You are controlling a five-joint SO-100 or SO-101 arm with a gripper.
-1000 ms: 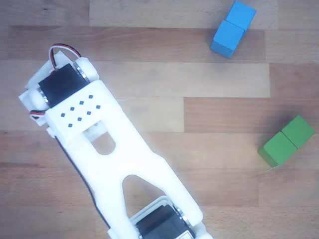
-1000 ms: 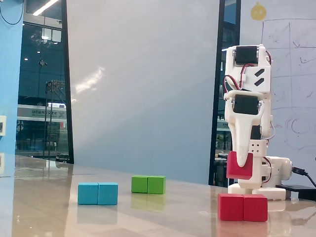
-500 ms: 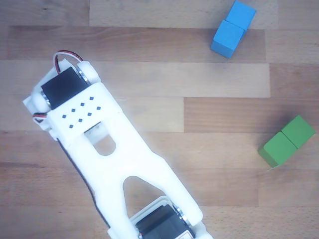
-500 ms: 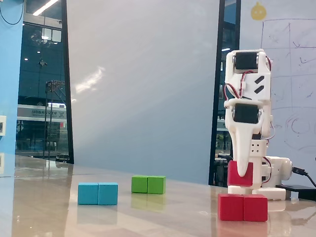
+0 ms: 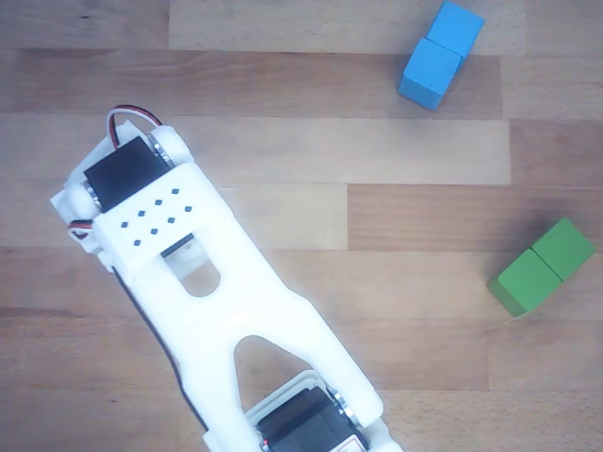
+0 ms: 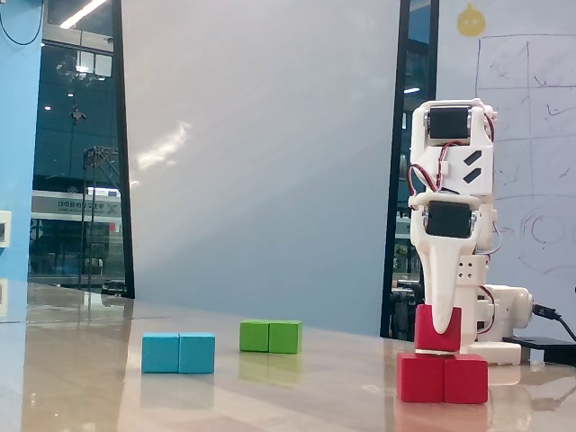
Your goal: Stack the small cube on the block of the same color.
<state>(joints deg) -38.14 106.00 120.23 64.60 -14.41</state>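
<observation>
In the fixed view my gripper (image 6: 440, 329) points straight down and is shut on the small red cube (image 6: 433, 335). The white finger (image 6: 441, 292) runs down the cube's front face. The cube's underside sits on or just above the top of the red block (image 6: 443, 378), near its middle seam. The block lies on the table at the right. In the other view, which looks down from above, the white arm (image 5: 212, 287) covers both the cube and the red block, and the gripper's fingers are hidden.
A blue two-cube block (image 6: 178, 352) (image 5: 440, 54) and a green two-cube block (image 6: 270, 336) (image 5: 543, 266) lie on the wooden table, well away from the red block. The arm's base (image 6: 495, 328) stands behind the red block.
The gripper has come down with the small cube from just above the red block to its top. From above, the arm's head has shifted slightly down and right.
</observation>
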